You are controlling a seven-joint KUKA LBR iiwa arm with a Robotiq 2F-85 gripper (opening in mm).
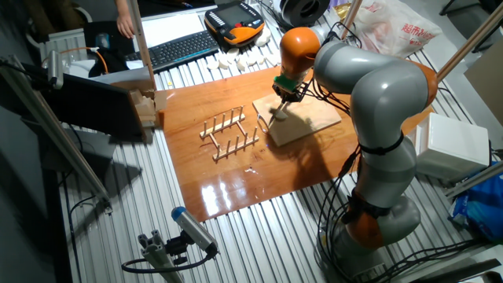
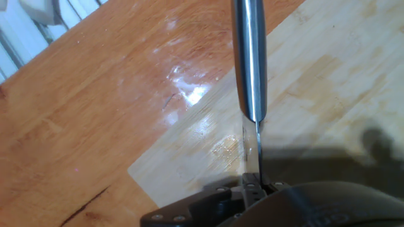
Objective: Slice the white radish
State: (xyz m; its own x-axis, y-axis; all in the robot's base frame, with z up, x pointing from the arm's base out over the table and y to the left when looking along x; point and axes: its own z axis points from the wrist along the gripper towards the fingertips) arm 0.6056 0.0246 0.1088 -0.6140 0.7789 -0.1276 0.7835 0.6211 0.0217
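Gripper (image 1: 280, 101) over cutting board (image 1: 310, 122), jaws clamped narrow on knife (image 2: 249, 63), blade edge-on ahead of them. White radish not identifiable in either view; none visible under the jaws. Slicing apparently not begun; no cut pieces on board.

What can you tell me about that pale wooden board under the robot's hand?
The cutting board is a thin, flat rectangle of light wood with streaky grain, paler than the glossy orange-brown tabletop it lies on, and turned at an angle to that top's edges. The hand view shows one corner and a faint smudge on its surface. The tool is above its left part, gripping a metal knife. Whether the blade touches the board cannot be told.
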